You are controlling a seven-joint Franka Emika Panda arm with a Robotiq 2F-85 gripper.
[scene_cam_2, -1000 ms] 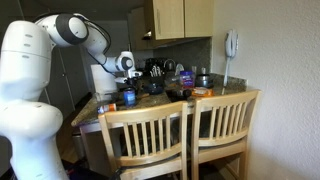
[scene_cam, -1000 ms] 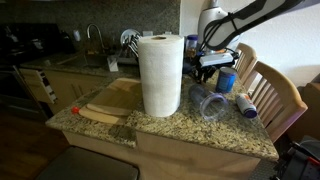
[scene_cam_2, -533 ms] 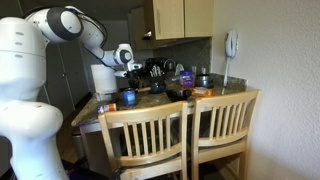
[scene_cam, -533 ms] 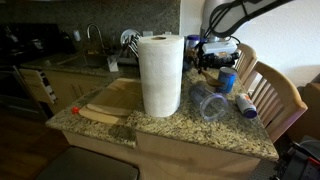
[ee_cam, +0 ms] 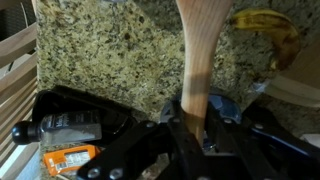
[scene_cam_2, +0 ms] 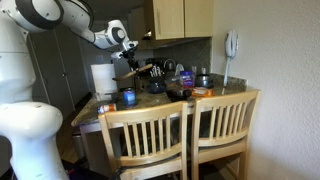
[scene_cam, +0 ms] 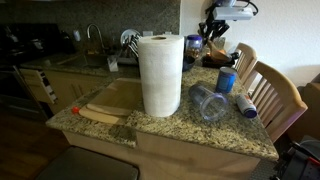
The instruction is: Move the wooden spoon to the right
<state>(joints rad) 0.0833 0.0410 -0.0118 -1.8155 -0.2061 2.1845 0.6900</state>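
We've got the wooden spoon [ee_cam: 196,60] up in the air here: light tan, slim handle widening into the bowl. Handle end is pinched in the gripper [ee_cam: 195,128], and the bowl end sticks out over the speckled countertop [ee_cam: 110,50].

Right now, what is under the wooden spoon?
In the wrist view, speckled granite counter lies under the wooden spoon, with a banana off to one side. The spoon and the fingers hide the strip right beneath them.

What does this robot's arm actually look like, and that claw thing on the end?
The arm is smooth white, built of fat rounded segments with dark bands at the joints. The gripper at its tip is black, with blocky mechanical fingers.
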